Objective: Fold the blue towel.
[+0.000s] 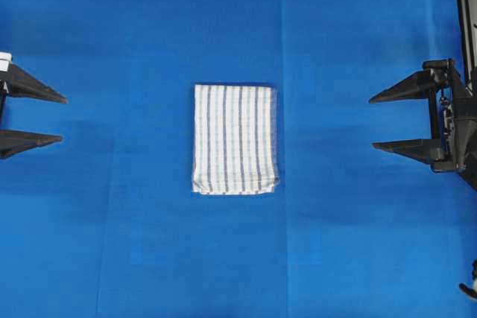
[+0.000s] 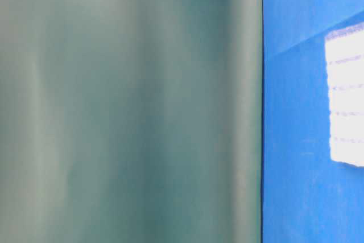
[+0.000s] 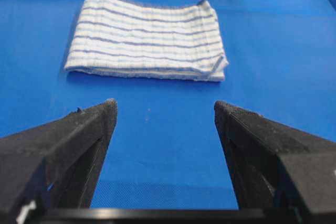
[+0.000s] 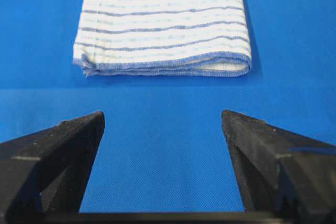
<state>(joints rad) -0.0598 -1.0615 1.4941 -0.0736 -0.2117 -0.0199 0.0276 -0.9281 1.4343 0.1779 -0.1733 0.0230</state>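
1. Your left gripper [image 1: 63, 118] sits at the left edge of the overhead view with its 2 black fingers spread wide and nothing between them; your right gripper [image 1: 371, 122] mirrors it at the right edge, jaws a little farther apart and holding nothing.
2. You are working over a plain blue table covering [image 1: 119, 243] that fills the overhead view, with faint straight crease lines running across it.
3. At table level, you see a blurred grey-green surface [image 2: 131, 106] across most of the view, too soft to identify, and only a strip of blue cover to its right.
4. You will find the blue towel [image 1: 235, 139] lying flat near the middle of the covering, between both grippers and well apart from each.
5. Its long axis runs top to bottom in the overhead view, and its thin dark and pale stripes run the same way.
6. It lies in layers: in your right wrist view the stacked hemmed edges face the camera, and a rounded fold shows at the right end.
7. From your left wrist view, 1 near corner of the towel looks slightly turned up and uneven.
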